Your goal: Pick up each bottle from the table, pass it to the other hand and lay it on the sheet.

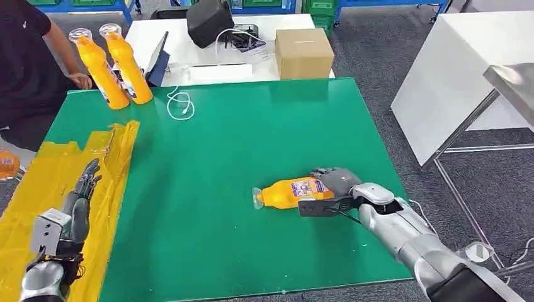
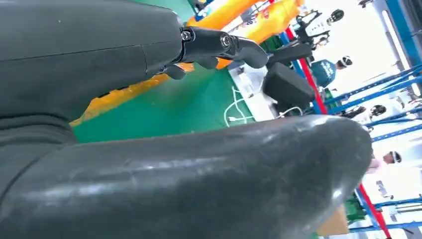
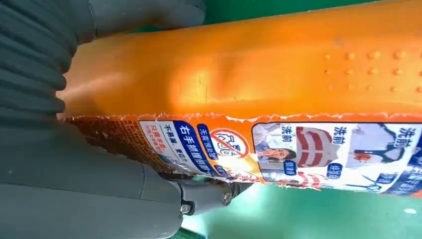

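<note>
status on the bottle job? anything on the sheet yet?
Nothing done: no bottle lies on the yellow sheet. In hand: right hand grips the lying orange bottle on the green table. Left: handover to the open left hand, then two upright bottles.

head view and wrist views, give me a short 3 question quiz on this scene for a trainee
1. True or false: the right hand has its fingers around the lying orange bottle on the green table.
2. How many orange bottles stand upright at the table's far left corner?
A. one
B. two
C. three
3. Fill in: the left hand holds nothing and hovers over the ______ sheet.

Key
1. True; the right wrist view shows the bottle against the hand.
2. B: one bottle and its neighbour stand side by side.
3. yellow
</note>
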Controlling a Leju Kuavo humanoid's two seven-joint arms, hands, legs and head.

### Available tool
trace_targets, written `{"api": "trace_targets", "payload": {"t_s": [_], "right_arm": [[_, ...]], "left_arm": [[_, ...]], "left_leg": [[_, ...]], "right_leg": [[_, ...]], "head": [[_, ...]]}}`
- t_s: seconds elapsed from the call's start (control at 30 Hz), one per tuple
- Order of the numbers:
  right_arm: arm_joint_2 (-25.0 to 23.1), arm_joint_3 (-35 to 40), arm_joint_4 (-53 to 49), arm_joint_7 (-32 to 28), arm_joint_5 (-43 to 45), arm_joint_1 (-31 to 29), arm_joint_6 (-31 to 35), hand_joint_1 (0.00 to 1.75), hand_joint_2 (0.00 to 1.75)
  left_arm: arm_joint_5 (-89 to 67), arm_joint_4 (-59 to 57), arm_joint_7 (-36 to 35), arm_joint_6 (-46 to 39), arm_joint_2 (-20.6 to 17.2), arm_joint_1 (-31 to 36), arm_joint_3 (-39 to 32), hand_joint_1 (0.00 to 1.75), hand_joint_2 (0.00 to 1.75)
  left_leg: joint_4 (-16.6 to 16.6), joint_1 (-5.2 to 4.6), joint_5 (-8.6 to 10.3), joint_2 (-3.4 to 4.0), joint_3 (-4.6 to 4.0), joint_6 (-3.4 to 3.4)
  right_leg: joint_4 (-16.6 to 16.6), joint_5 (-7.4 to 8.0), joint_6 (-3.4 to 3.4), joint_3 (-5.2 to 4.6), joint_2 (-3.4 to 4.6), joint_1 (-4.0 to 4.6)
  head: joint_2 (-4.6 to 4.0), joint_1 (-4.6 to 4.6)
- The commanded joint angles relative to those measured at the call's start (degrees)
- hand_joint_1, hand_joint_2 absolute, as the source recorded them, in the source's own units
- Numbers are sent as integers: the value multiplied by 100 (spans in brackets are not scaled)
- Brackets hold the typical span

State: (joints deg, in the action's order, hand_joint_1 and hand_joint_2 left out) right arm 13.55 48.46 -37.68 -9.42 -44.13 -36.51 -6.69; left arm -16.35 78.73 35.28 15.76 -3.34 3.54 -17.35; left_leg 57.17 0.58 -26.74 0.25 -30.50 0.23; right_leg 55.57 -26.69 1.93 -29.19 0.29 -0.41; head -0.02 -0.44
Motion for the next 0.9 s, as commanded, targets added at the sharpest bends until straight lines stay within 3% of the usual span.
{"api": "trace_targets", "payload": {"t_s": [0.03, 0.1, 0.23, 0.3, 0.4, 0.43, 0.57, 0.6, 0.63, 0.73, 0.9], "right_arm": [[-474, -545, 292, -101, 549, 565, 362, 175, 175], [-595, -905, -86, -154, 762, 721, 538, 175, 175], [-1221, -2056, -2048, -559, 1615, 1439, 716, 175, 175], [-1325, -2160, -2442, -510, 1775, 1558, 648, 175, 175], [-1415, -2308, -2705, -654, 2044, 1649, 549, 175, 175], [-1591, -2469, -3046, -903, 2402, 1785, 443, 175, 175], [-1777, -2341, -3489, -655, 2616, 1866, 288, 175, 175], [-1917, -2289, -3505, -976, 2979, 1836, -67, 175, 175], [-2203, -2066, -3398, -812, 2892, 1706, 14, 175, 175], [-2417, -1645, -3169, -641, 2924, 1503, 227, 175, 175], [-2754, -1158, -2372, -550, 2945, 1186, 331, 175, 175]], "left_arm": [[774, 100, -321, 509, 253, -3, -19, 0, 0], [963, 299, -414, 589, 342, -123, -68, 0, 0], [2302, 1182, -829, 1192, 910, -435, -10, 0, 0], [2445, 1287, -892, 1178, 988, -463, 109, 0, 0], [2606, 1352, -893, 1188, 1027, -485, 225, 0, 0], [2669, 1499, -892, 1133, 1168, -557, 365, 0, 175], [2407, 1878, -761, 748, 1377, -766, 844, 0, 175], [2503, 1941, -656, 941, 1410, -793, 1022, 0, 175], [2299, 2047, -670, 817, 1559, -861, 1382, 0, 175], [2208, 2069, -645, 405, 1393, -876, 1937, 0, 175], [2299, 1949, -690, 416, 1298, -830, 2181, 0, 175]], "left_leg": [[-7, 9, 16, -13, -7, -1], [-12, 10, 24, -15, -20, -1], [-20, 14, 18, 27, -27, -2], [-4, 16, 7, 32, -9, -3], [6, 5, 7, 21, -42, -5], [6, 4, 13, 4, -66, -3], [19, 6, 15, -42, -112, 3], [14, 8, 20, -34, -118, 1], [10, 3, 19, -36, -119, 2], [16, 5, 17, -25, -127, 0], [5, 2, 23, -24, -122, -4]], "right_leg": [[-13, 14, -5, -1, -13, 9], [-18, 22, -6, -11, -15, 10], [-25, 28, -8, -13, 25, 16], [-7, 13, -3, 54, 29, 25], [14, 4, -3, 16, 21, 13], [12, 7, 0, 1, 9, 13], [17, -3, 4, -24, -46, 14], [15, 4, 4, -32, -35, 16], [13, 3, 4, -31, -34, 11], [18, 3, 0, -44, -25, 7], [10, 9, -4, -43, -22, 3]], "head": [[0, -2], [0, -2], [0, 0], [0, 4], [0, -9], [0, -9], [0, -2], [0, -2], [0, -4], [0, 0], [0, -4]]}}
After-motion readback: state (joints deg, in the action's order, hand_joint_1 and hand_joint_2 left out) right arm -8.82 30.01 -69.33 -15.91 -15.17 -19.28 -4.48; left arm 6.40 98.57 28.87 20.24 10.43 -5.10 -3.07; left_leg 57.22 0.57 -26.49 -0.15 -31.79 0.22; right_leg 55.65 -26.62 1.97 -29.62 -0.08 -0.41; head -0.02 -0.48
